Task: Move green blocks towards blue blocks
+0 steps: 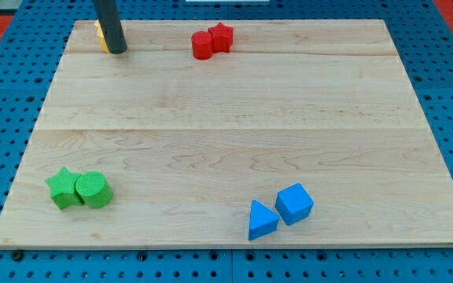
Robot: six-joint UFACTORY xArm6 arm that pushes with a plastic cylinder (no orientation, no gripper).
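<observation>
Two green blocks lie at the board's lower left: a green star touching a green cylinder on its right. Two blue blocks lie at the lower right of centre: a blue triangle and a blue cube just right of it. My tip is at the view's top left, far above the green blocks and far from the blue ones. It stands right against a yellow block, which the rod mostly hides.
A red cylinder and a red star touch each other near the board's top edge, right of my tip. The wooden board lies on a blue perforated table.
</observation>
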